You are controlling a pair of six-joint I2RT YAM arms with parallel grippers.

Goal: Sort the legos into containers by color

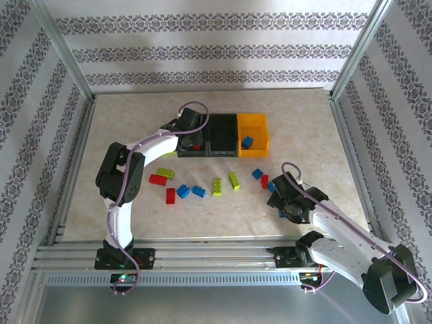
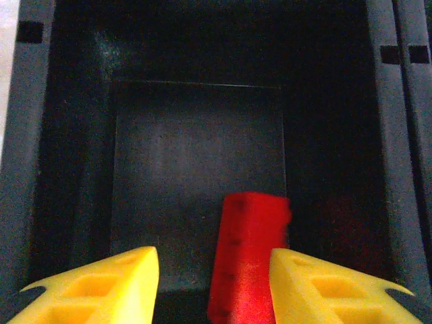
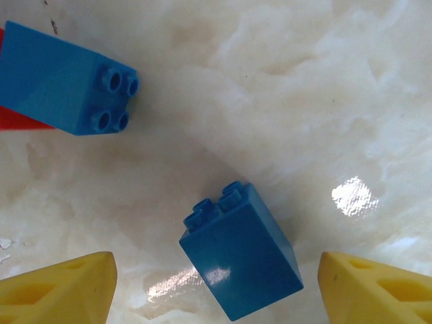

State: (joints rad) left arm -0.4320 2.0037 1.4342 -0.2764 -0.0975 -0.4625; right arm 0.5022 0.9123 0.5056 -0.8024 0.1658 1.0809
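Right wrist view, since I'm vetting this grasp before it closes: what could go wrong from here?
1. The blue brick lies on its side, skewed inside the open right gripper. Closing may catch it on its corners, so it twists or pops out.
2. A second blue brick lies close by against a red brick. If the gripper drifts that way, it could knock them.

Inspection finding: no legible text, label, brand, number or sign on the bricks (image 3: 239, 260), the bins (image 1: 253, 122) or the table (image 1: 135, 128). Wallpaper (image 1: 202, 54) at 12 o'clock bears ornamental pattern only.
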